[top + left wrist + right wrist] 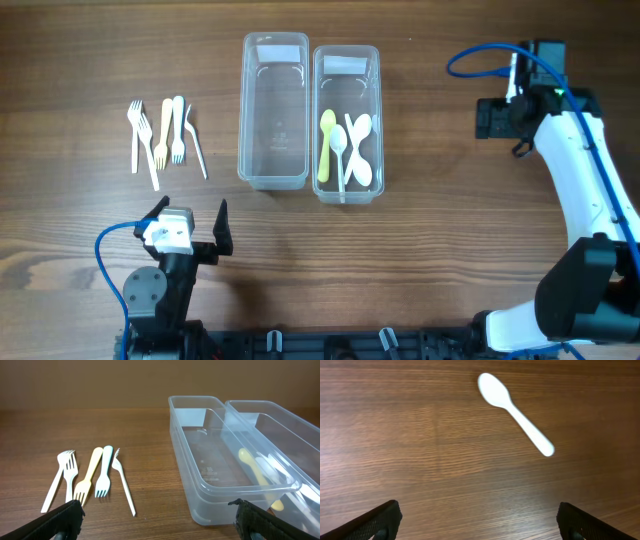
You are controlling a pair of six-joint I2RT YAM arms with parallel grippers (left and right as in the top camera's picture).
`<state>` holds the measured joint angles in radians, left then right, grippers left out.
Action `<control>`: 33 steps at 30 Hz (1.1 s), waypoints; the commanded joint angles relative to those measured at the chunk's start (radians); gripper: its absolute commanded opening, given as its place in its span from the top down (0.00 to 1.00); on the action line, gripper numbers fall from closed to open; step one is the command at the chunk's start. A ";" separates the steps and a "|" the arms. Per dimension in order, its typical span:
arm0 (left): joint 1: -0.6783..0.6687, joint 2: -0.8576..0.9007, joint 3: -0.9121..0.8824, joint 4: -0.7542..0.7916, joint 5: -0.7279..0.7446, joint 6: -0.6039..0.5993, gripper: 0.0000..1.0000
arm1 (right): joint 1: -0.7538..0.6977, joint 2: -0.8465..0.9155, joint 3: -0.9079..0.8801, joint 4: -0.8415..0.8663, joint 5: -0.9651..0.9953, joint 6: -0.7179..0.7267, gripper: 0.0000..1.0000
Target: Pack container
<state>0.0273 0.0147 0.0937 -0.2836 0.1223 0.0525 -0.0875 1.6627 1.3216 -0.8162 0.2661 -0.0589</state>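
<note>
Two clear plastic containers stand side by side at the table's middle. The left container (243, 110) is empty; in the left wrist view (186, 455) it is ahead to the right. The right container (379, 110) holds a yellow spoon (325, 145) and white spoons (360, 150). Several plastic forks (160, 135) lie in a row at the left, also in the left wrist view (90, 477). My left gripper (188, 212) is open and empty near the front edge. My right gripper (500, 118) is open above a lone white spoon (512, 410) on the bare table.
The wood table (440, 220) runs between the containers and the right arm. A blue cable (480, 55) loops off the right arm at the back right. The lone spoon does not show in the overhead view.
</note>
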 commanded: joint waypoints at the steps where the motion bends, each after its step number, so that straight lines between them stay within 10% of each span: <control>1: -0.003 -0.008 -0.006 0.003 0.012 0.022 0.00 | -0.028 0.001 -0.008 0.030 -0.011 -0.039 0.00; 25: -0.003 -0.008 -0.006 0.004 0.012 0.022 0.00 | -0.304 0.206 -0.008 0.347 -0.341 -0.471 0.14; 33: -0.003 -0.008 -0.006 0.004 0.012 0.022 0.00 | -0.338 0.334 -0.008 0.424 -0.398 -0.561 0.04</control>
<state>0.0273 0.0147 0.0937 -0.2836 0.1223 0.0525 -0.4282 1.9419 1.3170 -0.4088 -0.0727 -0.5457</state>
